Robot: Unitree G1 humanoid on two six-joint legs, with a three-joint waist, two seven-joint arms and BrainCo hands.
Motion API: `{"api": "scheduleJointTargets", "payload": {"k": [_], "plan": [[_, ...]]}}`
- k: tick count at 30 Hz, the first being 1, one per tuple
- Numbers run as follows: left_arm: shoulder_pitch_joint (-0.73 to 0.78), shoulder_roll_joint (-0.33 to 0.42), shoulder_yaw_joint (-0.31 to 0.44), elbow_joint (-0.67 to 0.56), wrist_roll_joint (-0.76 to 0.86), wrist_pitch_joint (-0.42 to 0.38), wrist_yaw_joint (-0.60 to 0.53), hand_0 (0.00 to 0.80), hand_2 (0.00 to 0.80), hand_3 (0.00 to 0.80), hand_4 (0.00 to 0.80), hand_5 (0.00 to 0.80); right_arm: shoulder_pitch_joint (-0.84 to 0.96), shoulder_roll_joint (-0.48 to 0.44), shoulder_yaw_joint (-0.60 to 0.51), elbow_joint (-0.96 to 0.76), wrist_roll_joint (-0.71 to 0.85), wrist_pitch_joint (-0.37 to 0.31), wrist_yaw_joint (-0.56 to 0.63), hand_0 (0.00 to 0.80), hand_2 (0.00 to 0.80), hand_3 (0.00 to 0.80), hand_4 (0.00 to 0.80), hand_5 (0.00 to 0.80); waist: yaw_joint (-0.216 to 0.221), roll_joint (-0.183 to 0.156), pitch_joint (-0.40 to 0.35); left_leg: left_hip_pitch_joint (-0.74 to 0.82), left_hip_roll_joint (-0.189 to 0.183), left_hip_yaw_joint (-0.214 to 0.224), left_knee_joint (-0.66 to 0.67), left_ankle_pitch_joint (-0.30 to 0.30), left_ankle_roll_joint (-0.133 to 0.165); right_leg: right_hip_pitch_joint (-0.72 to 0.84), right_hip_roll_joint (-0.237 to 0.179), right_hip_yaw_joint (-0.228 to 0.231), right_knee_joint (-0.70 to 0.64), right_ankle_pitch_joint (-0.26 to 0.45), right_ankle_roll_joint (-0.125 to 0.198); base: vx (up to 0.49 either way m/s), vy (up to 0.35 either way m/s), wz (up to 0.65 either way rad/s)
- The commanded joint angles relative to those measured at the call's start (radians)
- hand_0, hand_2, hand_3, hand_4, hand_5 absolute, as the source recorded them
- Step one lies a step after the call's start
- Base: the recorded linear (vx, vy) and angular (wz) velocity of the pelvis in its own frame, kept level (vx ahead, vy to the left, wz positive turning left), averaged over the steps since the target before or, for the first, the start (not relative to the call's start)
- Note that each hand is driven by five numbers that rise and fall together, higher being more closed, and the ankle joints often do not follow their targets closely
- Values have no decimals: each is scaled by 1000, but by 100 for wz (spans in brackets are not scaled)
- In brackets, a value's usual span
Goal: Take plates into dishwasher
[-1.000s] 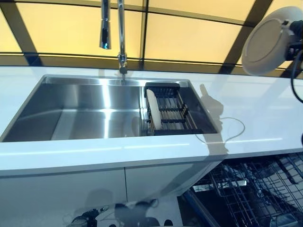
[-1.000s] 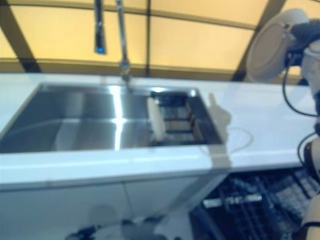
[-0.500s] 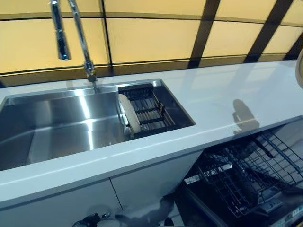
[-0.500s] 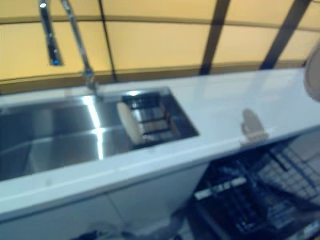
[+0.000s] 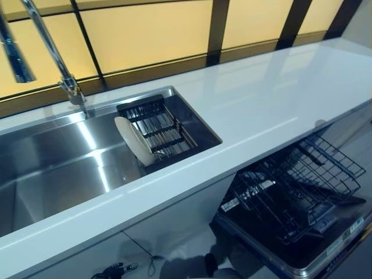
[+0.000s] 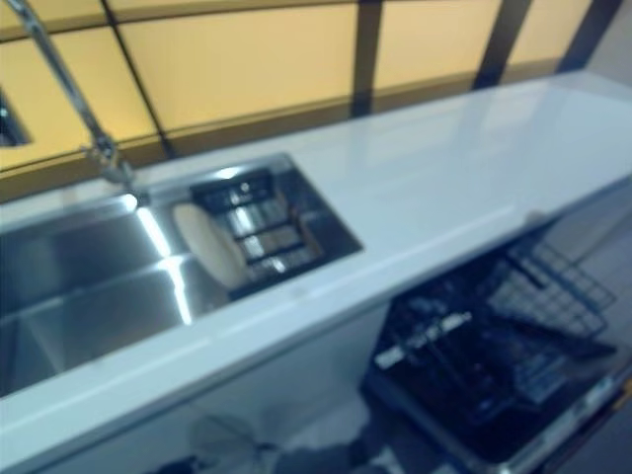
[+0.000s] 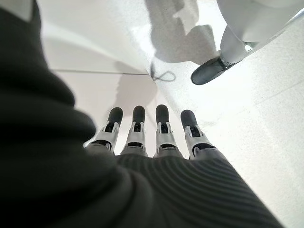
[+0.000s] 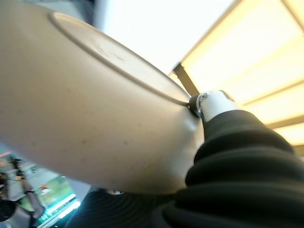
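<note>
Cream plate [image 8: 90, 114] sits pinched in your right hand [image 8: 209, 107]; a second plate [image 5: 132, 141] stands in the sink rack [image 5: 158, 125]. Left hand [image 7: 147, 137] hangs relaxed, empty. Dishwasher [image 5: 302, 195] open. No legible writing.

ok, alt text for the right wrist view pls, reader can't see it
A cream plate fills most of the view, seen from its underside, held at its edge by the right hand, whose dark ribbed cover fills the lower corner. Behind it are yellow panels with dark frames.
</note>
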Motion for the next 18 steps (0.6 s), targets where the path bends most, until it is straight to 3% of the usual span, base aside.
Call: {"api": "scheduleJointTargets", "payload": {"k": [1, 7, 18], "plan": [[-36, 48, 5, 2, 52, -37, -6, 0, 0, 0, 0, 0, 28, -37, -97, -29, -89, -108, 11, 800, 800, 800, 800, 800, -10, -67, 28, 64, 19, -2, 4, -46, 35, 21, -31, -3, 3, 1, 72, -22, -20, -8], [-42, 59, 16, -1, 61, -41, -2, 0, 0, 0, 0, 0, 145, -23, -117, -55, -226, -200, 14, 800, 800, 800, 800, 800, -15, -67, 45, 57, 19, 9, 4, -43, 34, 0, -34, -7, 3, 10, 73, -33, -39, -7], [-55, 59, 31, -10, 98, -66, -5, 0, 0, 0, 0, 0, 208, 23, -92, -121, -397, -220, -14, 800, 800, 800, 800, 800, -12, -50, 94, 31, 17, -2, 4, -40, 32, -36, -43, -13, 3, 20, 74, -45, -28, 0]]}}
